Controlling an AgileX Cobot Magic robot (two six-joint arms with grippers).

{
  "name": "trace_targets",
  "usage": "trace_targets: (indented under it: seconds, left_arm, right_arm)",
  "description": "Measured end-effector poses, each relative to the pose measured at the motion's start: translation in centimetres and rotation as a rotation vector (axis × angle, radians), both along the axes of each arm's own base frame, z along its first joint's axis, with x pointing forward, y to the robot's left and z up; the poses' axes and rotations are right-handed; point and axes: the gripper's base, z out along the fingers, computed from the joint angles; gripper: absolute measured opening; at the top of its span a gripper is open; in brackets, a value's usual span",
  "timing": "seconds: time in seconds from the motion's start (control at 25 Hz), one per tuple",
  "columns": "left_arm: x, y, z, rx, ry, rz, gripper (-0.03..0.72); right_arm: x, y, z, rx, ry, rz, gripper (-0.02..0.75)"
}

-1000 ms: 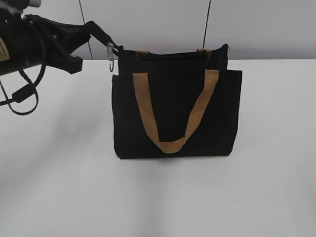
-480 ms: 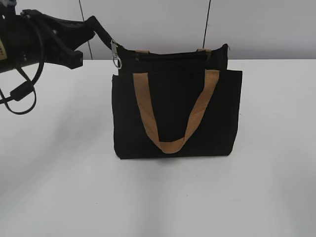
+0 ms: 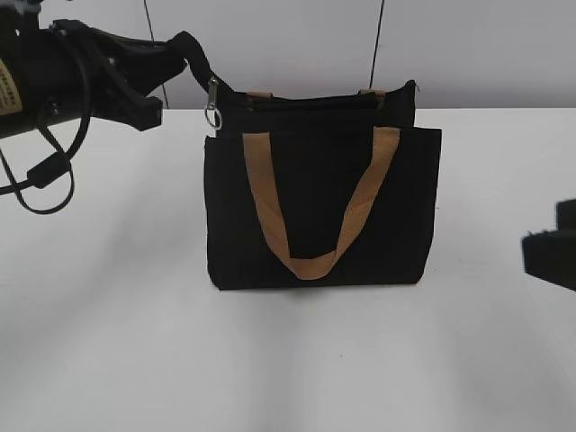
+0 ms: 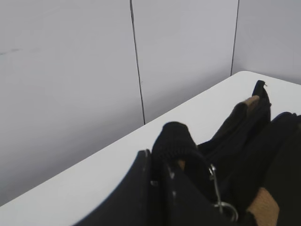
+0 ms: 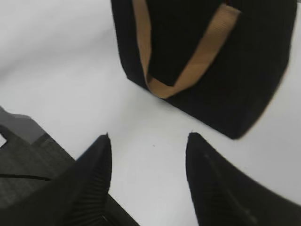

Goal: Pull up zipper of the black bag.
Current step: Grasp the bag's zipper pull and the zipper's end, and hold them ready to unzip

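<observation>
The black bag [image 3: 322, 202] stands upright on the white table [image 3: 108, 342], tan handle [image 3: 310, 202] hanging down its front. The left gripper [image 3: 193, 65] is at the bag's top left corner, clenched on fabric at the zipper [image 3: 213, 106], whose ring pull dangles below. The right gripper [image 5: 146, 160] hangs spread and empty above the table, near the bag's front.

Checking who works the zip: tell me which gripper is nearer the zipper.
Left. The left gripper is right at the zipper on the bag's top left corner. The right gripper hangs open above the table, apart from the bag's lower right.
</observation>
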Motion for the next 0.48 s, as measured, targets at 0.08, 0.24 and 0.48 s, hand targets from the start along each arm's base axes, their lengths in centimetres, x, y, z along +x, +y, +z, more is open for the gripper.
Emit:
trace_targets:
  seconds: [0.08,0.24,0.48]
  left_arm:
    - [0.0,0.0,0.0,-0.001,-0.001,0.000,0.008]
    - [0.0,-0.1,0.1,-0.012,-0.011,-0.008,0.008]
    - [-0.1,-0.2,0.3,-0.026,-0.024,-0.018,0.008]
  right_arm:
    - [1.7,0.8,0.3,0.023,0.007,0.060,0.400]
    - [5.9,2.9,0.2,0.040,0.043,0.173,0.400]
    - [11.0,6.7,0.2,-0.009,0.019,0.329,0.400]
